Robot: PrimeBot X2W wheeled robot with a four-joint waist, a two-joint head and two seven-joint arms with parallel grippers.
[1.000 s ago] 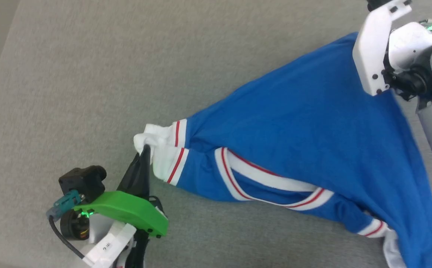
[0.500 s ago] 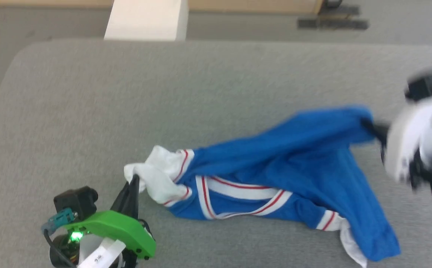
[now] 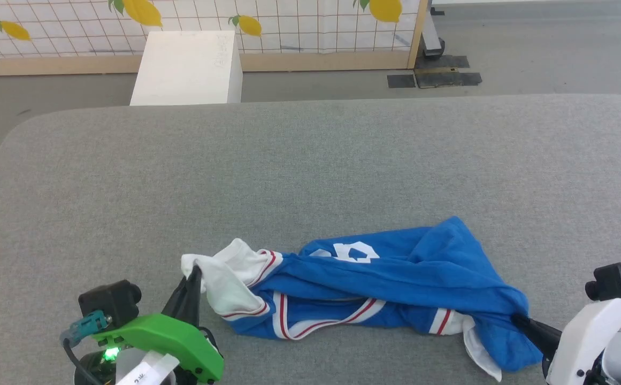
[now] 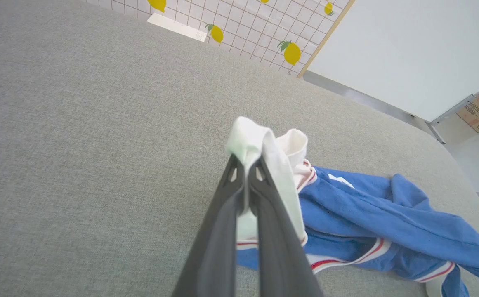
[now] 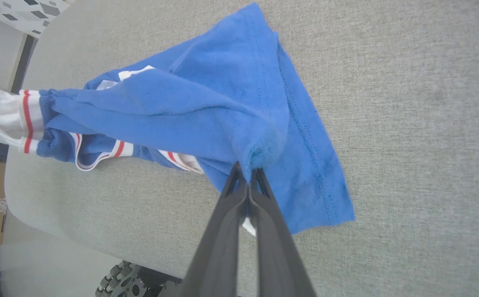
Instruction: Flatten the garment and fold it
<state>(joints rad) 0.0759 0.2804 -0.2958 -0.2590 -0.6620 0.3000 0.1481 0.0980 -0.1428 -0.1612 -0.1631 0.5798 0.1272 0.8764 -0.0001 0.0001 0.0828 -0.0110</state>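
The left tool point(image 3: 196, 270) pinches a white sleeve of the garment point(image 3: 396, 267), the right tool point(image 3: 516, 319) a blue fold (both clamped tight); pulling apart may tighten the twist or slip a thin grip.

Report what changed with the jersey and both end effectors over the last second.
The right end effector, shut on the garment, moved above the table toward its near edge, so the stretched cloth went slack and bunched. The head camera tilted up. The left end effector stayed shut on the white sleeve.
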